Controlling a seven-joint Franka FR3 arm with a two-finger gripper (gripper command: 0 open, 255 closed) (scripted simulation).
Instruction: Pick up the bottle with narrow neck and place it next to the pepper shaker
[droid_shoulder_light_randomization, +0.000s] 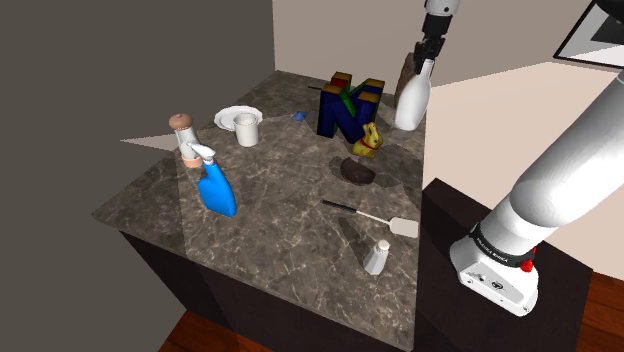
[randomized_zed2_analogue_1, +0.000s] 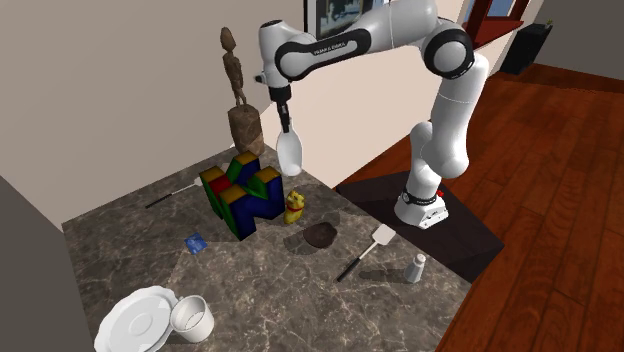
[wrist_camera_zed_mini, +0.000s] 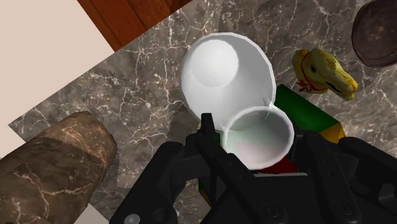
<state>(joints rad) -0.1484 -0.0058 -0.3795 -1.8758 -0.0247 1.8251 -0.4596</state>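
In the shoulder view, the pepper shaker (droid_shoulder_light_randomization: 182, 131), with its brown top, stands at 9 o'clock on the dark stone table (droid_shoulder_light_randomization: 280, 215). A blue spray bottle (droid_shoulder_light_randomization: 215, 186) stands just beside it, toward 5 o'clock. At 11 o'clock from the table's middle sit a white plate (droid_shoulder_light_randomization: 228, 116) and a white cup (droid_shoulder_light_randomization: 246, 128), just beside each other. Next comes a big blue block (droid_shoulder_light_randomization: 348, 106) with red, green and yellow sides, at 12 o'clock. A small yellow animal toy (droid_shoulder_light_randomization: 371, 141) sits just beside it toward 5 o'clock, and a dark brown lump (droid_shoulder_light_randomization: 357, 171) lies near the toy. A spatula (droid_shoulder_light_randomization: 378, 216) and a small white shaker (droid_shoulder_light_randomization: 377, 257) are down toward 5 o'clock. The bottle (droid_shoulder_light_randomization: 413, 98) is at 1 o'clock, by the table's far corner, well apart from the pepper shaker. It is plain white, with a fat round body and a thin neck on top, and it is upright. The black gripper (droid_shoulder_light_randomization: 425, 52) comes down from above, and its jaws hold the neck tight. I cannot tell if the bottle's bottom touches the table. In the wrist view the fingers (wrist_camera_zed_mini: 207, 130) squeeze the neck from both sides, and the bottle's mouth is an open ring.
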